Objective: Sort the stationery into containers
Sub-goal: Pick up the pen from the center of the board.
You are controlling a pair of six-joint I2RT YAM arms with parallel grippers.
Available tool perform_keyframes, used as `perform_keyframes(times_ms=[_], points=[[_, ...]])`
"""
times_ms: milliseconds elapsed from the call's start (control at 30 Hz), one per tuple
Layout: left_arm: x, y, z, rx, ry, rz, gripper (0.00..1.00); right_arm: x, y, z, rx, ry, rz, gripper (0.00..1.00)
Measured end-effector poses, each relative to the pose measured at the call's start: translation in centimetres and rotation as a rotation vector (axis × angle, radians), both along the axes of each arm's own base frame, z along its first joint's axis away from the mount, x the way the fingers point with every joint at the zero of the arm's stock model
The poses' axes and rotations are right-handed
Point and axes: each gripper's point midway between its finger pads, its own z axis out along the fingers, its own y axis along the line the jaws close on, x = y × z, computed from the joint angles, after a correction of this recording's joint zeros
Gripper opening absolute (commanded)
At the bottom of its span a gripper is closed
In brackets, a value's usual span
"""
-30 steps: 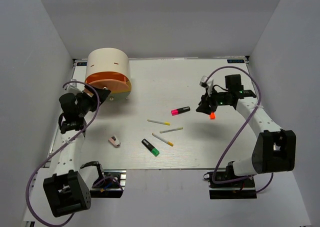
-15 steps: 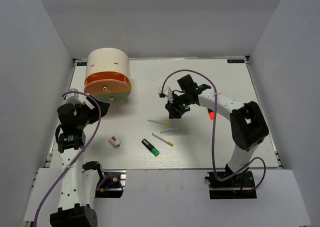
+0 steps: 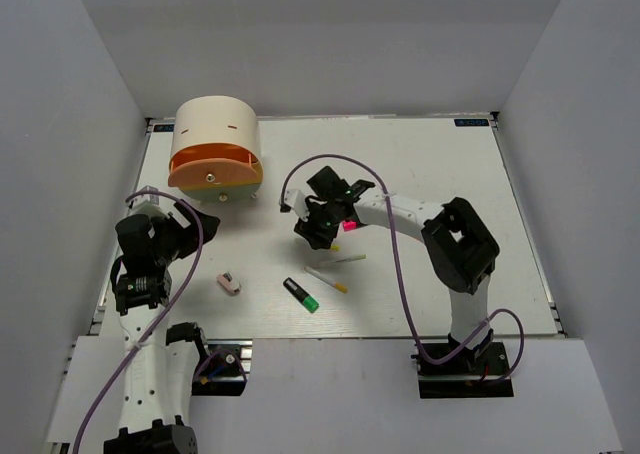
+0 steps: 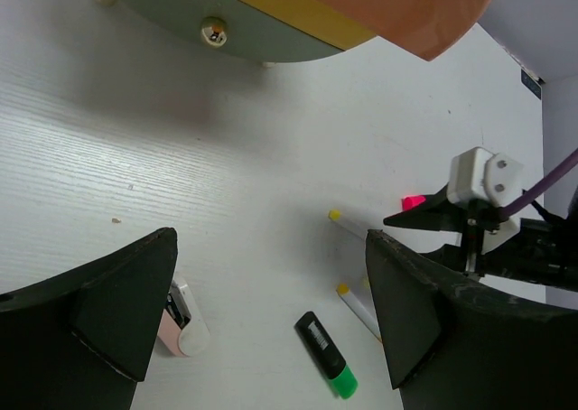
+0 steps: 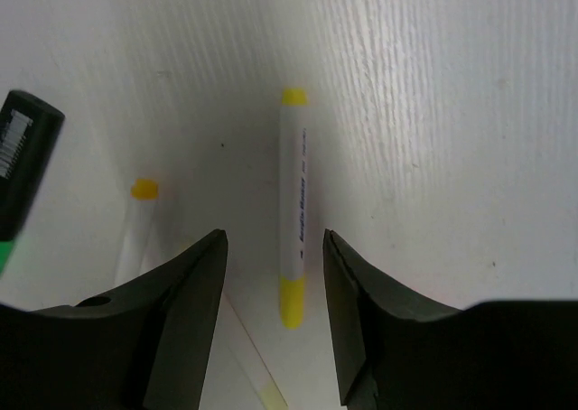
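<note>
Below, pen [image 5: 293, 207] lying between right fingers [image 5: 176, 306] (touching neither)

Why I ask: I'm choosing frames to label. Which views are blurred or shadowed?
Top external: evenly lit, sharp, faint shadows only. Right wrist: yellow-and-white pen crisp, dark right fingers soft-edged, table shaded toward the picture's left edge. Left wrist: left fingers black, featureless; green-capped highlighter clear.
</note>
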Motion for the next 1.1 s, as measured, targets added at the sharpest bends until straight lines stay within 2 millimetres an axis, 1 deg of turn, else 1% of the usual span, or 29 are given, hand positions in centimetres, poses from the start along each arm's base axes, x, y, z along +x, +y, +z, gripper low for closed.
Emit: perform_keyframes(times_ms=[100, 200, 400, 467, 533, 600, 633, 700, 733, 800, 833, 867, 1000, 1067, 1100], points=[[-0.2, -0.1, 0.0, 0.0, 0.0, 0.0, 0.95, -0.6, 1.1, -0.5, -0.016, -0.004, -0.004, 0.56], [-0.4, -0.1, 0.0, -0.002, 0.003, 0.0, 0.95, -0.4, 1.3, -0.9, -0.038, -0.023, -0.028, 0.57], [-0.6, -0.1, -0.1, -0.003, 0.008, 0.001, 0.95, 0.9, 0.9, -2.5, -0.105, -0.059, -0.09, 0.57], [-0.6, -0.1, -0.1, -0.006, 0.01, 0.002, 0.95, 1.0, 0.6, -3.0, -0.123, -0.062, -0.101, 0.54], [-0.6, -0.2, -0.2, -0.009, 0.013, 0.003, 0.95, 1.3, 0.6, -3.0, -0.126, -0.071, -0.108, 0.45], [-0.6, -0.2, -0.2, -0.013, 0.015, 0.005, 0.95, 1.3, 0.5, -3.1, -0.128, -0.074, -0.11, 0.38], [-0.6, -0.2, -0.1, -0.015, 0.015, 0.006, 0.95, 1.3, 0.5, -3.1, -0.129, -0.075, -0.109, 0.32], [-0.6, -0.2, -0.1, -0.018, 0.015, 0.008, 0.95, 1.3, 0.5, -3.1, -0.128, -0.072, -0.108, 0.26], [-0.6, -0.2, -0.2, -0.018, 0.016, 0.008, 0.95, 1.2, 0.5, -3.2, -0.129, -0.072, -0.103, 0.2], [-0.6, -0.2, -0.1, -0.021, 0.016, 0.009, 0.95, 1.1, 0.5, -3.2, -0.124, -0.073, -0.089, 0.12], [-0.6, -0.2, -0.1, -0.024, 0.016, 0.01, 0.95, 1.0, 0.5, -3.2, -0.119, -0.076, -0.08, 0.04], [-0.6, -0.2, -0.1, -0.025, 0.017, 0.011, 0.95, 0.7, 0.2, -3.2, -0.122, -0.073, -0.075, 0.0], [-0.6, -0.3, 0.2, -0.032, 0.006, 0.015, 0.95, -0.5, -0.8, -3.1, -0.136, -0.056, -0.037, 0.0], [-0.5, -0.3, 0.4, -0.036, -0.005, 0.016, 0.95, -0.7, -1.2, -2.7, -0.142, -0.051, -0.015, 0.0], [-0.5, -0.3, 0.4, -0.039, -0.006, 0.016, 0.95, -0.8, -1.3, -2.2, -0.136, -0.051, -0.002, 0.0]])
